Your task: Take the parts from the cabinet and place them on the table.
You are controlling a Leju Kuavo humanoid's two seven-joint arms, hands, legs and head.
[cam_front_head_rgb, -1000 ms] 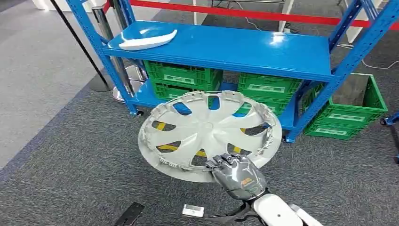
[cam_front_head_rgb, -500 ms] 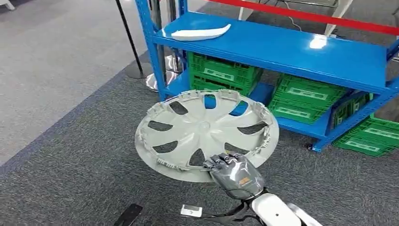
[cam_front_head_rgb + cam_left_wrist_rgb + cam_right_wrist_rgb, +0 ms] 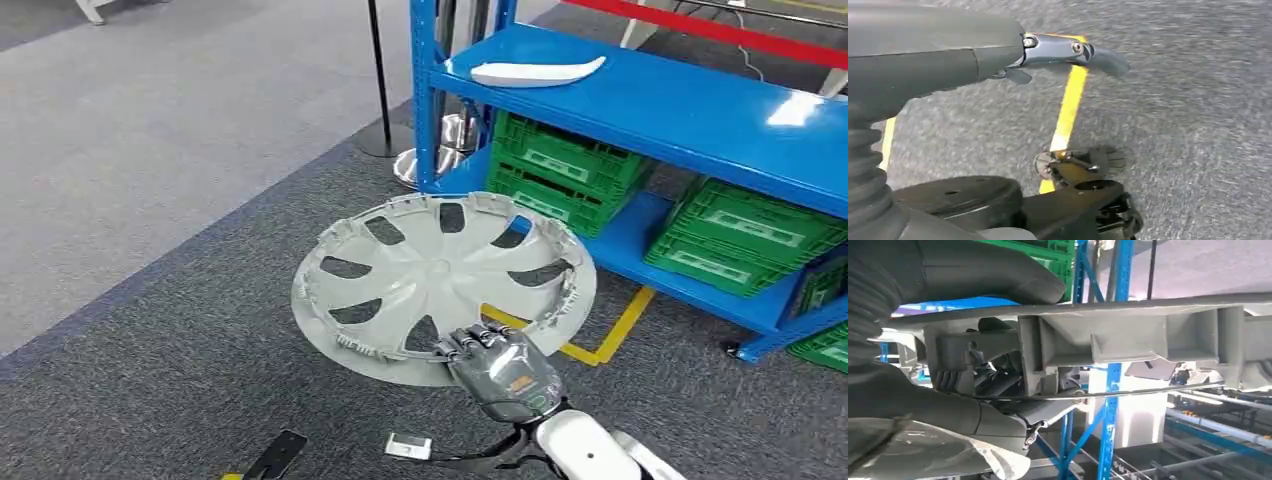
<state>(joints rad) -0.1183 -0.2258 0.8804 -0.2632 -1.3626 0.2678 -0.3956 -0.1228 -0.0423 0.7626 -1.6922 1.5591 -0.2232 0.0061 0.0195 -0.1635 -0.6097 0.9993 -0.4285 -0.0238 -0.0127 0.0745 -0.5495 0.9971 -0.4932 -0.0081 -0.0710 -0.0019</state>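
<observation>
**Hubcap in transit, shelving at two o'clock**

Below centre in the head view, the right hand (image 3: 497,372) grips the near rim of a grey wheel cover (image 3: 442,283), fingers curled over the edge at the disc's five o'clock. The right wrist view confirms the hold: the thumb lies across one face of the rim (image 3: 1098,340) and the darker fingers wrap behind its clips. The cover is carried nearly flat, clear of the grey carpet (image 3: 180,330), its spokes and cut-outs facing upward.

The blue shelving unit (image 3: 700,110), serving as the cabinet, stands at one to two o'clock. A white curved trim part (image 3: 537,71) lies on its upper shelf at twelve o'clock; green crates (image 3: 560,170) sit on the lower shelf. A yellow floor line (image 3: 610,335) runs at four o'clock of the cover, partly beneath it.

The left hand (image 3: 1068,52) hangs above carpet and a yellow floor marking in the left wrist view; a finger extends with nothing visibly held, though whether the hand is fully open cannot be told.

Progress, as judged: the first part is out of the cabinet and in hand, but no table is visible, so delivery is pending. The white trim part remains to be collected, leaving the task less than half complete.
</observation>
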